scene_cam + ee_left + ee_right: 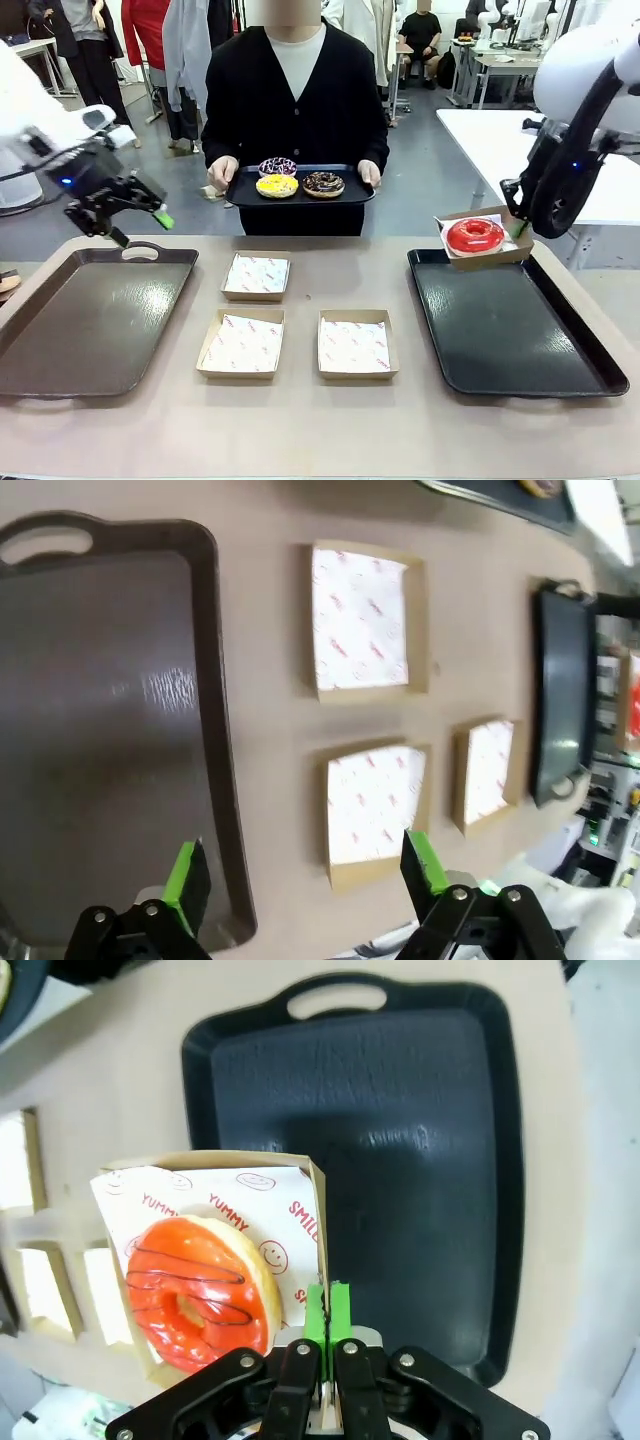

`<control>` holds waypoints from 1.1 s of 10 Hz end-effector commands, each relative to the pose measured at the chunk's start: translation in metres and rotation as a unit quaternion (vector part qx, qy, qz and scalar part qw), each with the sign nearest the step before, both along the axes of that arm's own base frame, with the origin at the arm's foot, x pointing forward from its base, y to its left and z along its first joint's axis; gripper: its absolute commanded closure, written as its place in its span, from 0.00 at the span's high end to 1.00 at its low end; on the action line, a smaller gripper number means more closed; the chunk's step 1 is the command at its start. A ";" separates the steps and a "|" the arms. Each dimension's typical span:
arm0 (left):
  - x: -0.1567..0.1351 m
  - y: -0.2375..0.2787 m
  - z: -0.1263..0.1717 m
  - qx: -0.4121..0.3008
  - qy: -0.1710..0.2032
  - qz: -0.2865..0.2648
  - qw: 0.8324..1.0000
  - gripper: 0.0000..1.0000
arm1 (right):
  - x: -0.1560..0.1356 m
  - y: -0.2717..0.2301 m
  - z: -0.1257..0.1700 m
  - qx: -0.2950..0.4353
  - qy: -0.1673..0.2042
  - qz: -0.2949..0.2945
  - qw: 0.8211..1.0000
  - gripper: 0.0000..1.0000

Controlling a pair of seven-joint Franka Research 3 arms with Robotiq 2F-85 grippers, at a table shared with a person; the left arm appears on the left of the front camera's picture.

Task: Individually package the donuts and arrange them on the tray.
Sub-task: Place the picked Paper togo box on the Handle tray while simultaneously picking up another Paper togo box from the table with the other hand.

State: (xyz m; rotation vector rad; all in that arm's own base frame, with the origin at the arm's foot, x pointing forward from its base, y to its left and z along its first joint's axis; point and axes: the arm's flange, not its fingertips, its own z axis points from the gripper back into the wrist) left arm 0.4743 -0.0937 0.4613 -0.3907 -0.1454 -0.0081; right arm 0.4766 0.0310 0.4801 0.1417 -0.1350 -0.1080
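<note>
Front view: the right gripper holds a shallow square cardboard box carrying the glossy red ring donut above the far corner of the black plastic tray, so placing is in hand. Left wrist view: the left gripper hangs released and empty over the brown tray. Right wrist view: the green pads pinch the box wall; next, likely, lower it flat and let go.

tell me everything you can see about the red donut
The red donut is a glossy, red-glazed ring with thin dark drizzle lines across its top. It lies flat on printed white paper inside a shallow cardboard box. Nothing else touches it. The right end effector is shut on the box's edge and appears to hold it raised over the far corner of the black tray.
</note>
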 end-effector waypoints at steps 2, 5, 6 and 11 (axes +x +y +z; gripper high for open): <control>0.027 -0.045 -0.014 0.070 -0.009 0.003 0.998 1.00 | 0.002 -0.016 -0.029 0.033 -0.001 0.010 0.999 0.01; 0.040 -0.087 -0.039 0.129 -0.051 -0.013 0.990 1.00 | 0.012 -0.024 -0.052 0.036 0.018 0.004 0.999 0.01; 0.039 -0.097 -0.046 0.144 -0.051 -0.021 0.988 1.00 | 0.005 -0.019 -0.039 0.018 0.017 -0.001 1.000 0.01; 0.044 -0.132 -0.086 0.165 -0.037 -0.051 0.984 1.00 | 0.005 -0.019 -0.039 0.018 0.017 -0.001 1.000 0.01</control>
